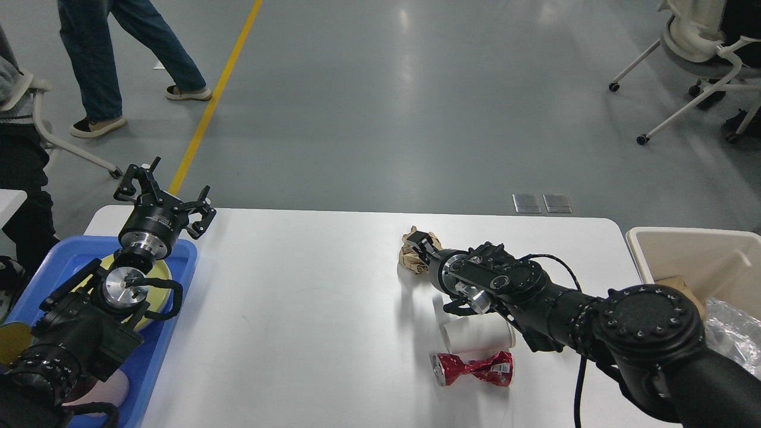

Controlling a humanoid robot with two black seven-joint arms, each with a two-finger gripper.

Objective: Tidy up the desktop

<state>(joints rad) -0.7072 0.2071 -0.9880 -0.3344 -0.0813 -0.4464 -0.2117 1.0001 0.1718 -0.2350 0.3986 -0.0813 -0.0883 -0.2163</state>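
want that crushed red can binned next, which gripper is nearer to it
Right. The right gripper is at the crumpled brown paper, a short way beyond the crushed red can. The left gripper hangs open above the blue tray, far across the desktop.

Cup (479, 334), can (474, 368) crowd desktop (309, 309) right

My left gripper (164, 191) is raised, fingers spread. My right gripper (420, 245) reaches forward, apparently closed.

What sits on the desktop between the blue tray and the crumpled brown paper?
Nothing: in the head view the desktop is bare white from the blue tray across to the crumpled brown paper.
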